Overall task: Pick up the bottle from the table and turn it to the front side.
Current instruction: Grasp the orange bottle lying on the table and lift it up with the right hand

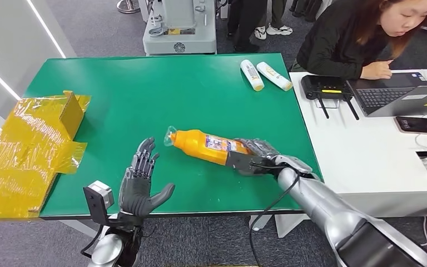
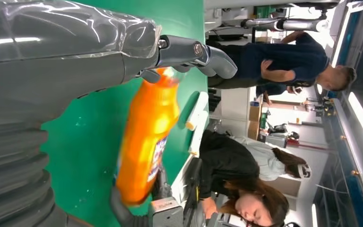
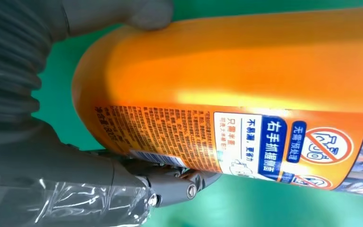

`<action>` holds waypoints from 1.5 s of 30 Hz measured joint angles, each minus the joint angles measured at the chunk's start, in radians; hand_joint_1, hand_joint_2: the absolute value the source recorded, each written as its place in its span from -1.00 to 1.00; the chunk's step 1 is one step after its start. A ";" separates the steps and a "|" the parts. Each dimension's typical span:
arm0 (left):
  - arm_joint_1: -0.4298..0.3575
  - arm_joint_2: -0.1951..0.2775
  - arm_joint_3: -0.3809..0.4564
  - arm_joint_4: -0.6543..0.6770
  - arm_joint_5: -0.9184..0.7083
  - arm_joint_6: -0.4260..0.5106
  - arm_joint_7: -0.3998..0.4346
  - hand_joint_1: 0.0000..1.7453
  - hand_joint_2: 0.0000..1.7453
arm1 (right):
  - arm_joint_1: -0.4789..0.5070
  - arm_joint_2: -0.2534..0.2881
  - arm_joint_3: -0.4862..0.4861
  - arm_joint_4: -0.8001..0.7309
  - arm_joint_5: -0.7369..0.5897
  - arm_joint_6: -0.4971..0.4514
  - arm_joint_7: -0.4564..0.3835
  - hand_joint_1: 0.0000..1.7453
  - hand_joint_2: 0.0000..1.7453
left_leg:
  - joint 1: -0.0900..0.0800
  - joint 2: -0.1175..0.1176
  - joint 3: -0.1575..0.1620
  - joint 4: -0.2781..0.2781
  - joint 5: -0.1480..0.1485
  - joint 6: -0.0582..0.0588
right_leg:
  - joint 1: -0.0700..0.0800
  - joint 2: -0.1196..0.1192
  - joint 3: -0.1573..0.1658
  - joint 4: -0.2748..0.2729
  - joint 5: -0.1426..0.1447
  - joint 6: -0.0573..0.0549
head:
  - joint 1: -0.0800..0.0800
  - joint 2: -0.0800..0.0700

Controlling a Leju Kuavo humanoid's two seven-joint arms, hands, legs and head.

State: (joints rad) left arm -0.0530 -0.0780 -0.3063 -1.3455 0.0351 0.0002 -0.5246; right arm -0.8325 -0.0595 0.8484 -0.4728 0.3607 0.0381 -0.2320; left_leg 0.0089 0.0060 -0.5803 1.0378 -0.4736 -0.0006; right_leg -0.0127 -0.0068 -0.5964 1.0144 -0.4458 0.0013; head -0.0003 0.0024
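The glossy orange plastic bottle [image 1: 208, 146] with a printed blue-and-white label lies on its side over the green table [image 1: 144, 89], near the front edge, cap end pointing toward the robot's left and base end wrapped by the right hand [image 1: 254, 156]; whether it rests on the surface or is lifted just clear of it, you cannot tell. Judge the bottle as rigid, smooth and probably slippery, and likely to sag at the cap end when held by the base alone. You would do well to take hold around the wide lower body, where the right wrist view shows the thumb [image 3: 144, 12] on 1 side of the bottle's base end and the darker fingers [image 3: 177, 182] under the label, closed on the bottle. The right arm reaches in low from the front with the wrist roughly in line with the bottle. The left hand [image 1: 140, 183] stands beside the cap end, palm facing away from you and fingers spread, holding nothing and not touching the bottle.
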 joint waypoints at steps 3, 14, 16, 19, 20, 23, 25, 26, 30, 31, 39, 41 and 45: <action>0.005 0.000 0.000 0.000 -0.001 0.001 -0.001 -1.00 1.00 | 0.032 0.000 -0.028 -0.033 -0.015 -0.003 -0.003 1.00 1.00 | 0.000 -0.002 -0.001 0.000 0.000 0.000 | 0.000 -0.002 0.000 0.000 0.000 0.000 | 0.000 0.000; 0.011 0.000 0.000 0.000 -0.003 0.010 -0.002 -1.00 1.00 | 0.102 -0.005 -0.094 -0.113 -0.157 -0.012 -0.098 1.00 1.00 | 0.001 -0.002 -0.002 0.001 0.000 0.000 | 0.000 -0.002 0.000 0.000 0.000 0.000 | 0.000 0.000; 0.010 0.000 0.000 0.000 -0.002 0.018 -0.002 -1.00 1.00 | 0.177 -0.001 -0.132 -0.201 -0.275 -0.049 -0.145 1.00 1.00 | 0.001 -0.002 -0.002 0.000 0.000 0.000 | 0.001 -0.002 0.000 0.000 0.000 0.000 | 0.000 0.000; 0.009 0.000 0.000 0.000 0.000 0.021 -0.002 -1.00 1.00 | 0.320 0.001 -0.162 -0.359 -0.368 -0.165 -0.166 1.00 1.00 | 0.001 -0.004 -0.002 0.000 0.000 0.000 | 0.001 -0.003 -0.001 -0.001 -0.001 0.000 | 0.000 0.000; 0.009 0.001 0.000 0.000 0.001 0.020 -0.002 -1.00 1.00 | 0.371 0.000 -0.172 -0.411 -0.383 -0.211 -0.179 1.00 1.00 | 0.001 -0.004 -0.003 0.000 0.000 0.000 | 0.001 -0.004 -0.001 -0.001 -0.002 0.000 | 0.000 0.000; 0.002 0.002 0.000 0.000 0.004 0.017 -0.003 -1.00 1.00 | 0.485 -0.007 -0.202 -0.541 -0.401 -0.288 -0.199 1.00 1.00 | 0.001 -0.003 -0.004 -0.001 0.000 0.000 | 0.000 -0.003 -0.003 0.000 -0.002 0.000 | 0.000 0.000; -0.003 0.002 0.000 0.001 0.005 0.016 -0.005 -1.00 1.00 | 0.524 -0.014 -0.216 -0.598 -0.403 -0.295 -0.198 1.00 1.00 | 0.001 -0.001 -0.004 -0.001 -0.001 0.000 | 0.000 -0.002 -0.003 -0.001 -0.002 0.000 | 0.000 0.000; -0.005 0.002 0.000 0.001 0.005 0.015 -0.005 -1.00 1.00 | 0.537 -0.016 -0.222 -0.620 -0.405 -0.296 -0.198 1.00 1.00 | 0.000 -0.001 -0.004 -0.001 0.000 0.000 | 0.000 -0.002 -0.003 -0.001 -0.001 0.000 | 0.000 0.000; -0.006 0.002 0.000 0.001 0.006 0.014 -0.005 -1.00 1.00 | 0.570 -0.019 -0.249 -0.683 -0.423 -0.317 -0.212 1.00 1.00 | 0.000 -0.001 -0.004 0.000 0.000 0.001 | 0.000 -0.002 -0.003 -0.001 0.000 0.000 | 0.000 0.000; -0.006 0.002 0.000 0.001 0.006 0.014 -0.005 -1.00 1.00 | 0.578 -0.019 -0.256 -0.699 -0.425 -0.324 -0.217 1.00 1.00 | 0.000 -0.001 -0.004 0.000 0.001 0.001 | 0.000 -0.002 -0.002 -0.001 0.000 0.000 | 0.000 0.000; -0.019 0.001 -0.001 0.001 0.005 -0.009 0.004 -1.00 1.00 | 0.621 -0.019 -0.289 -0.800 -0.399 -0.345 -0.218 1.00 1.00 | 0.000 -0.001 -0.004 0.000 0.001 0.001 | 0.000 -0.002 -0.003 0.000 0.000 0.000 | 0.000 0.000; -0.032 0.002 -0.002 0.001 0.009 -0.035 0.018 -1.00 1.00 | 0.620 -0.017 -0.297 -0.807 -0.396 -0.343 -0.218 1.00 1.00 | 0.000 -0.001 -0.004 0.000 0.001 0.001 | 0.000 -0.002 -0.003 0.000 0.000 0.000 | 0.000 0.000; -0.061 0.002 -0.004 0.002 0.037 -0.088 0.048 -1.00 1.00 | 0.608 -0.012 -0.307 -0.807 -0.396 -0.333 -0.219 1.00 1.00 | 0.000 -0.001 -0.004 0.000 0.001 0.001 | 0.000 -0.002 -0.002 0.000 0.000 0.000 | 0.000 0.000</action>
State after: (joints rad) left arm -0.1138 -0.0761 -0.3103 -1.3436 0.0725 -0.0875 -0.4771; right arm -0.2246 -0.0713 0.5409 -1.2800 -0.0358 -0.2952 -0.4511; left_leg 0.0092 0.0046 -0.5842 1.0375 -0.4725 0.0002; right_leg -0.0125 -0.0086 -0.5988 1.0140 -0.4456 0.0015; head -0.0002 0.0025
